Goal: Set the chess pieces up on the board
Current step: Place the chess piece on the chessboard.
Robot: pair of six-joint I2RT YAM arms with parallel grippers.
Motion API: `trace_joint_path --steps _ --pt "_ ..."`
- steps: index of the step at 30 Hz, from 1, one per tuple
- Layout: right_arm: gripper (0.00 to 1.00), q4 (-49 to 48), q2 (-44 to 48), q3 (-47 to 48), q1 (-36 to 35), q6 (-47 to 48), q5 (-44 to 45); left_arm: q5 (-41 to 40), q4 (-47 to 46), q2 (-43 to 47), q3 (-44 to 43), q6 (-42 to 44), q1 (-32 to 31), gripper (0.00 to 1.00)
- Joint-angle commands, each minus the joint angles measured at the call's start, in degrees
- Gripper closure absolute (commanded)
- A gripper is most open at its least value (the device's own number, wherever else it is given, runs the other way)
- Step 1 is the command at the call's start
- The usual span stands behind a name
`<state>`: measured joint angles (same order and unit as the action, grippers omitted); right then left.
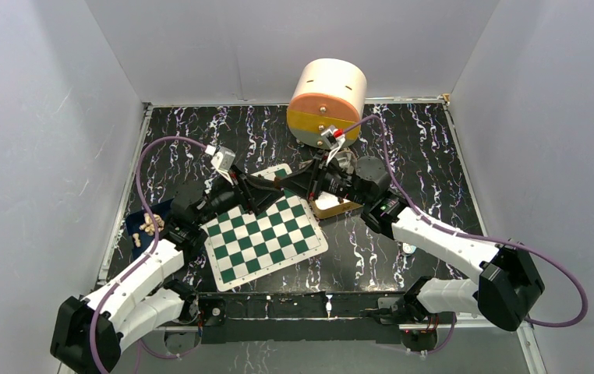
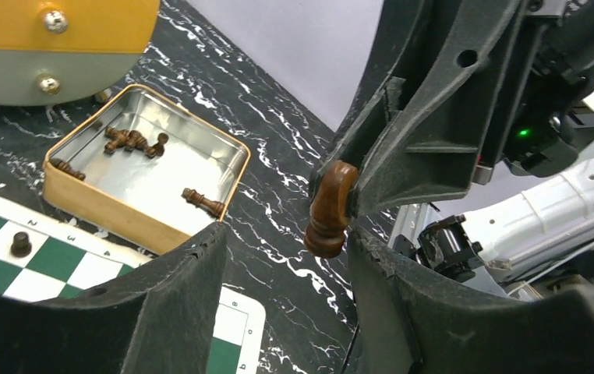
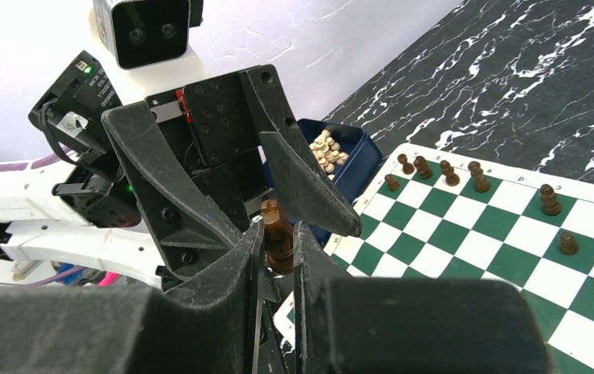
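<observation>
**Right wrist view: one chessman gripped, eight standing on the board**

I have my right end effector (image 3: 278, 248) clenched on a single dark brown chess piece (image 3: 276, 218). The piece hangs base down, clear of the board (image 3: 512, 261) and near its far edge. My left end effector (image 2: 286, 249) faces it, released, with one jaw on each side of that piece. I cannot tell whether the nearer jaw brushes it.

I count eight dark pieces (image 3: 547, 200) standing on the board: five close together along one edge and three spaced further along.

From the left wrist, the tin tray (image 2: 99, 206) beside the board holds five fallen pieces (image 2: 200, 201), three bunched together and two lying apart. The blue bin (image 3: 364, 167) on the board's other side holds pale pieces (image 3: 327, 149), too heaped for me to count. Everything sits on one marbled worktop (image 1: 403, 156).
</observation>
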<state>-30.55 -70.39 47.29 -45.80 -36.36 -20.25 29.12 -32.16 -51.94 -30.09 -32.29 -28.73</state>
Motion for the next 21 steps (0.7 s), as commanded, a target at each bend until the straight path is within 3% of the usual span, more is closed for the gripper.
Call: trace_joint_path --steps 1,5,10,21 --pt "0.93 -5.5 2.2 -0.4 0.1 -2.5 -1.4 4.1 -6.0 -0.3 -2.3 -0.5 0.0 0.45" --pt "0.93 -5.8 2.3 -0.5 0.2 -3.2 -1.9 4.4 -6.4 -0.4 -2.2 -0.3 0.0 0.54" --pt "0.9 -4.5 2.8 -0.4 0.1 -2.3 -2.2 5.2 -5.8 -0.3 -1.9 1.2 0.0 0.77" --pt "0.64 15.0 3.1 9.7 0.6 12.6 -7.7 9.6 10.3 1.0 -6.2 15.0 0.0 0.84"
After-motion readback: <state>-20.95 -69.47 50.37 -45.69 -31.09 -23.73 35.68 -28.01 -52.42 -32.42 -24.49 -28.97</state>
